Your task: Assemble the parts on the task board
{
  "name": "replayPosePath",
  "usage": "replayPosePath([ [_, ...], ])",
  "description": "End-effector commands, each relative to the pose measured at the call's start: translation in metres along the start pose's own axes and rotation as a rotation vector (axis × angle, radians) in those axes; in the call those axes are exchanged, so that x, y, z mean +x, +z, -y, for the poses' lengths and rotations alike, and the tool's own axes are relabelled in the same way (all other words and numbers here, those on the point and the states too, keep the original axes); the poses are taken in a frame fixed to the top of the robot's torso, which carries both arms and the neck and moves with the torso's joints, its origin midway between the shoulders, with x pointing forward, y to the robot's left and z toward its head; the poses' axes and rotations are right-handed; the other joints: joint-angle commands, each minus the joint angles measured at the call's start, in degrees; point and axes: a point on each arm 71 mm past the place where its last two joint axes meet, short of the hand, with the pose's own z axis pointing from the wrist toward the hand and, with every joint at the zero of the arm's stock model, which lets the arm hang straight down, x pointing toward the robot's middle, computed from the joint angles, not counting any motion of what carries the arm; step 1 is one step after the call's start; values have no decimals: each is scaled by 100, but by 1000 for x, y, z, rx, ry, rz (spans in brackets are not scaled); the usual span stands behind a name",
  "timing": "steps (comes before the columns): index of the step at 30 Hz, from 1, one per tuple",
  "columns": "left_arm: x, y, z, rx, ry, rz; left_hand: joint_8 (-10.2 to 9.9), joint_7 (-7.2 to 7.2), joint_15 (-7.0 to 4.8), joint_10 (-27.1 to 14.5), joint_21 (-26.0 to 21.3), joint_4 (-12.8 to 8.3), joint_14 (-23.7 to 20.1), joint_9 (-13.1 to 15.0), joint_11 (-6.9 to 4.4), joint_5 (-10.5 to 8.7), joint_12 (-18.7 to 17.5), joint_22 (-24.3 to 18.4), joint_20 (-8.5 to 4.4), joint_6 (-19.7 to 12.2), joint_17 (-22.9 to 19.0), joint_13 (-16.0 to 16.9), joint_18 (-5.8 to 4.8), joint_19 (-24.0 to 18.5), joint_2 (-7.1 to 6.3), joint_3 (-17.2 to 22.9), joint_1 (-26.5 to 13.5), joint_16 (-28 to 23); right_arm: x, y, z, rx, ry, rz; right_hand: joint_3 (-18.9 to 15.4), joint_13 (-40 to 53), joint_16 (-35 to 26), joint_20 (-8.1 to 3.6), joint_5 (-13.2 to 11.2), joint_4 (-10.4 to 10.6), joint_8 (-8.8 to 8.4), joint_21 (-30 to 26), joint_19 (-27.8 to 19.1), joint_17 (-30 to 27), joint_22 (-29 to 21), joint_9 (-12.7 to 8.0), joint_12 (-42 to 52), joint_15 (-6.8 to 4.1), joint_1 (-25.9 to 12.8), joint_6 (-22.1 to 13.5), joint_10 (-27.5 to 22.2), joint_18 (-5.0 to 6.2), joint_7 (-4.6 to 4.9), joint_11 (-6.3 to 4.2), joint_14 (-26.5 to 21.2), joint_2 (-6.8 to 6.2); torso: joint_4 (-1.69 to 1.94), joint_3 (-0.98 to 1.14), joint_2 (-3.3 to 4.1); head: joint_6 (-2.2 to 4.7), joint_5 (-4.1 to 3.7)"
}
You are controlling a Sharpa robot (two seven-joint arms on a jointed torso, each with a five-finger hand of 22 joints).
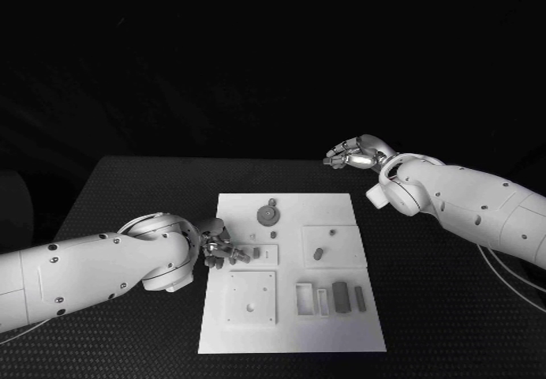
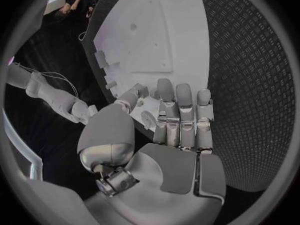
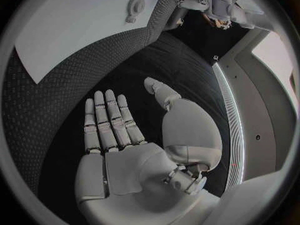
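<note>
Reaching in from the left, the left silver hand [image 1: 221, 249] sits over the left edge of the white rectangular task board [image 1: 290, 341]; fingers side by side and bent forward in the left wrist view [image 2: 178, 117], thumb apart, nothing held. Fingertips are close to a small raised square plate [image 1: 260, 254] on the board. The board lies mid-table on the black textured table [image 1: 136, 189]. On it: a round grey disc part [image 1: 267, 214] near the far edge, a small grey peg [image 1: 319, 253] on a square plate, dark grey bar parts [image 1: 340, 297] nearer the robot. Right silver hand [image 1: 357, 152] is raised beyond the board's far right corner, well apart from it; right wrist view shows its palm flat, fingers [image 3: 109, 120] straight and together, thumb out, empty.
</note>
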Motion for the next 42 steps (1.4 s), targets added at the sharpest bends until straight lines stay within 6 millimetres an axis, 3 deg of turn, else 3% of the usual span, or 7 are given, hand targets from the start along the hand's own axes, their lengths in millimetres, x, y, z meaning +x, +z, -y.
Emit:
replayPosePath([
  [1,2,1,2,2,14,-16,-30,7,-16,-19,-15,2,-40,-11,-10,31,-34,112,-607,33,6,9,4,-47,68,-28,11,-12,2,0,-1,-11,3,-10,-16,8,-18,-23,29,16,28,-28,-24,-7,10,-9,-39,35,-30,-31,45,-102,111,2,-10,42,-1,-3,3,-6,-2],
  [23,-3,8,2,-10,17,17,-88,27,-14,-53,-17,-70,-64,-36,6,8,-45,111,-600,-17,2,17,3,-66,396,-53,181,-16,2,0,-2,-13,3,-12,-15,8,-18,-23,31,18,31,-27,-24,-6,11,-12,-42,35,-32,-32,47,-103,112,3,-10,40,1,-6,2,-18,-9],
  [29,-3,9,2,-15,23,10,-91,28,-14,-55,-17,-84,-65,-36,7,11,-45,111,-600,-20,2,18,3,-68,423,-57,202,-16,3,0,-2,-13,3,-13,-15,8,-18,-24,31,19,31,-27,-24,-6,11,-12,-42,35,-32,-32,47,-103,112,3,-10,40,-3,-1,-1,-21,-10],
  [30,-3,10,1,-18,25,7,-90,29,-15,-56,-14,-127,-67,-34,4,-5,-45,112,-602,-16,2,20,3,-68,502,-21,291,-15,3,0,-2,-13,3,-12,-15,8,-18,-24,31,19,32,-27,-24,-6,11,-13,-42,35,-32,-32,47,-103,112,3,-10,41,-3,0,-1,-21,-10],
  [42,0,12,2,-19,36,-14,-95,33,-4,-62,-10,-318,-72,-30,11,-6,-45,110,-582,-9,0,27,3,-74,588,-43,520,-15,3,1,-2,-13,4,-14,-15,8,-18,-23,31,21,33,-27,-24,-6,12,-14,-43,36,-34,-32,48,-104,112,3,-10,42,-6,0,1,-30,-18],
])
